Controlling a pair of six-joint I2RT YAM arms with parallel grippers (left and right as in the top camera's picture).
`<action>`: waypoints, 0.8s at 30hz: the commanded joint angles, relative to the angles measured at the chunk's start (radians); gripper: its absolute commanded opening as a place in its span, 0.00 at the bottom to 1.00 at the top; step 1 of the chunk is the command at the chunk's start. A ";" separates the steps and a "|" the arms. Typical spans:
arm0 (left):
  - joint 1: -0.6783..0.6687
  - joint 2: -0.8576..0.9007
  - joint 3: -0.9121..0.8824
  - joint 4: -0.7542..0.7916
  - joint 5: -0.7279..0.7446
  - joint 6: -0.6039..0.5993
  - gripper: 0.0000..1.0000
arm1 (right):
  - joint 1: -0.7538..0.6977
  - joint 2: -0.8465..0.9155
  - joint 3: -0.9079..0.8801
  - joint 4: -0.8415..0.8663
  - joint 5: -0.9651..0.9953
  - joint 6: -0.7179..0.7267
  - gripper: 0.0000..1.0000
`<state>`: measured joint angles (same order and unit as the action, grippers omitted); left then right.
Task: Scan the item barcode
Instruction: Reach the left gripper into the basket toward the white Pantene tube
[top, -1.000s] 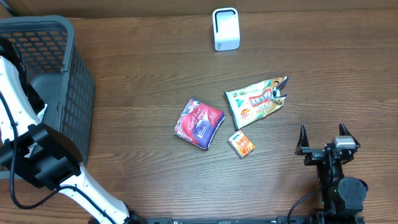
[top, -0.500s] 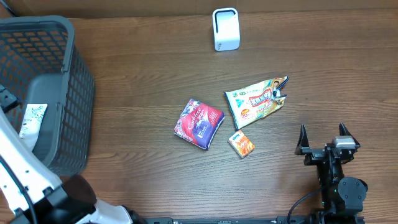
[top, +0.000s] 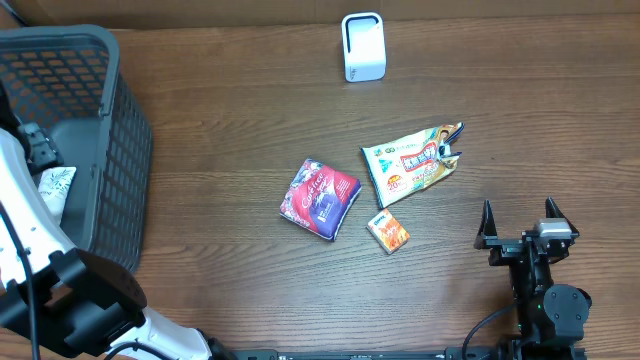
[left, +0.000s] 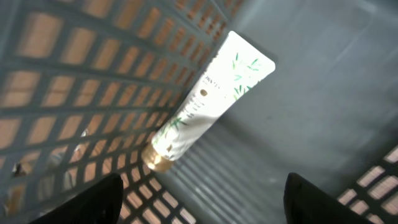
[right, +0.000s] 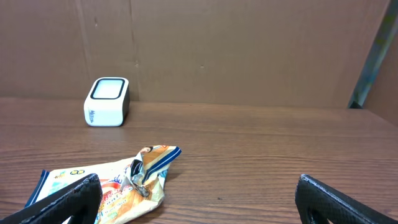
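The left pincer (left: 199, 202) is down inside the big grey plastic basket with holes in its walls (top: 125, 170). Its two fingers stand wide apart with nothing between them. If this arm lifts out crooked, I think a finger could catch in one of the holes and drag or tip the basket.

The right pincer (top: 520, 236) is wide open too and holds nothing. It sits low over the brown wooden counter (top: 230, 120), near the front edge. Three things wait there to be shown to the small white box scanner (top: 362, 46) at the back of the counter. They are a puffy purple and red pouch (top: 320, 198), a crumpled green, white and orange snack bag (top: 410, 160) and a little orange box (top: 388, 232).

The little box lies just beside the pouch, so grabbing one could bump the other. The snack bag is wrinkled, so its barcode may be bent and hard for the scanner to read. The shiny pouch looks slippery and might slide out of a pinch. I cannot see a barcode on any of them, so one may need turning over.

The basket has one thing in it that I can see: a white tube with green leaves and a gold cap (left: 208, 99). It lies flat on the floor of the basket, close to a wall.
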<state>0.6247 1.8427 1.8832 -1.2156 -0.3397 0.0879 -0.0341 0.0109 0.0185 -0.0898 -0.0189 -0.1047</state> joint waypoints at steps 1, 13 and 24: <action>0.011 0.002 -0.087 0.056 -0.006 0.160 0.74 | -0.005 -0.008 -0.010 0.005 0.002 0.003 1.00; 0.014 0.001 -0.407 0.381 -0.011 0.424 0.77 | -0.005 -0.008 -0.010 0.005 0.002 0.003 1.00; 0.109 0.002 -0.458 0.480 0.118 0.478 0.94 | -0.005 -0.008 -0.010 0.006 0.002 0.003 1.00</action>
<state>0.6891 1.8439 1.4384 -0.7326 -0.3218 0.5350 -0.0341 0.0109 0.0185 -0.0902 -0.0193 -0.1051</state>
